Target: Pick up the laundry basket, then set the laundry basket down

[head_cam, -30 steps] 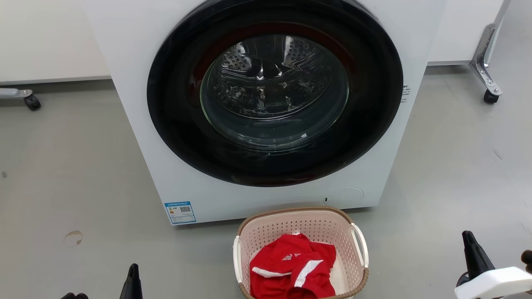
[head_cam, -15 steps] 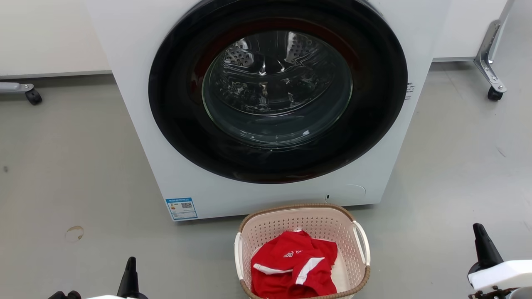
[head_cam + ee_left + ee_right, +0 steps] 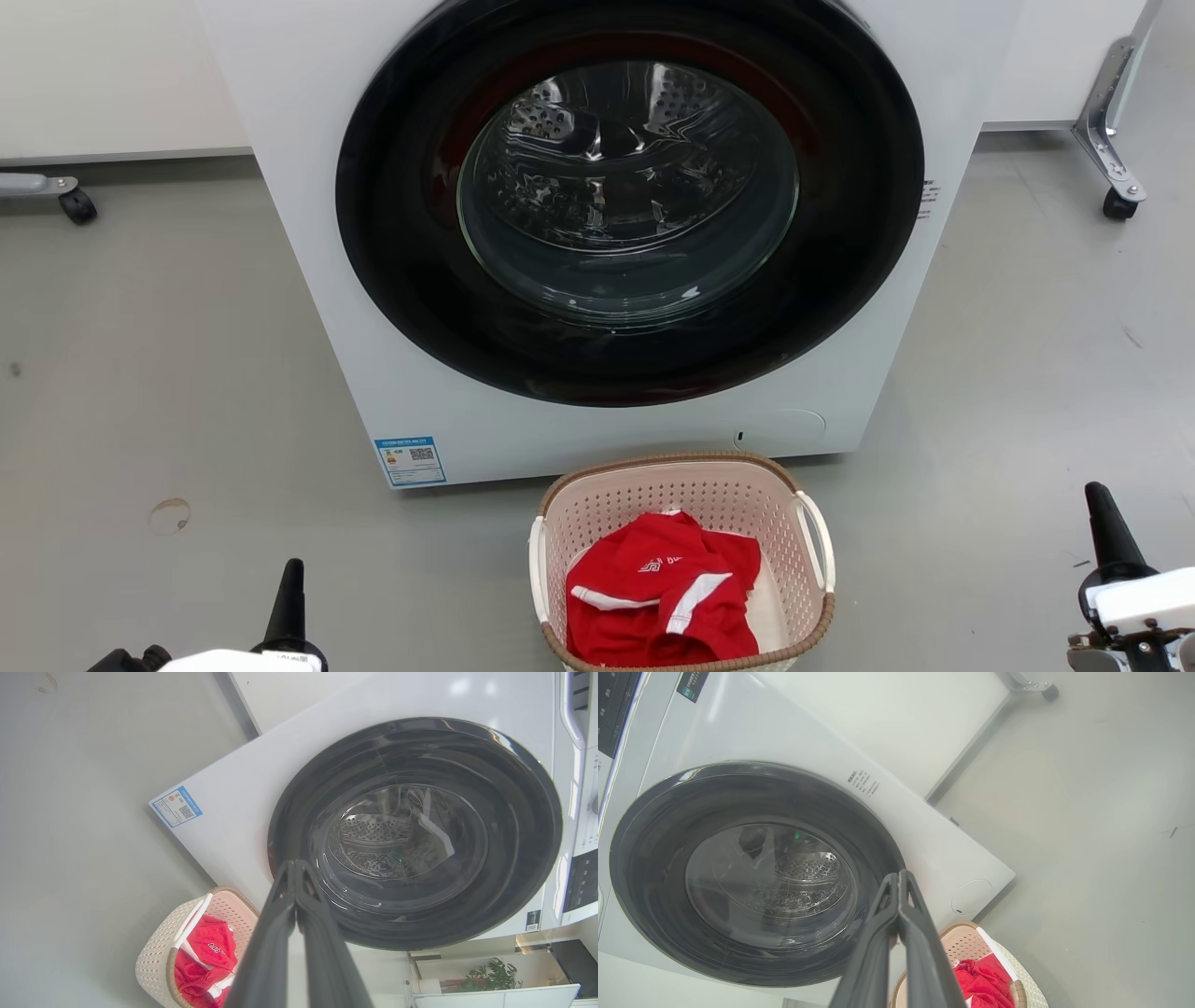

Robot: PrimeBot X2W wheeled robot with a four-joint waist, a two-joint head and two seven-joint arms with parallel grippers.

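Note:
The laundry basket stands on the grey floor just in front of the washing machine, pale pink-beige with a brown rim and white side handles. A red garment with white stripes lies in it. My left gripper is low at the left, well apart from the basket, and its fingers are pressed together, shut on nothing. My right gripper is low at the right, also clear of the basket, with its fingers shut and empty. The basket also shows in the left wrist view and in the right wrist view.
The large white washing machine with its round dark glass door shut rises right behind the basket. A wheeled metal leg stands at the far right and a castor at the far left. Grey floor spreads on both sides.
The head camera has shifted, so machine and basket sit slightly higher and further right in the picture. Both gripper tips show more fully at the bottom corners, the right one further right.

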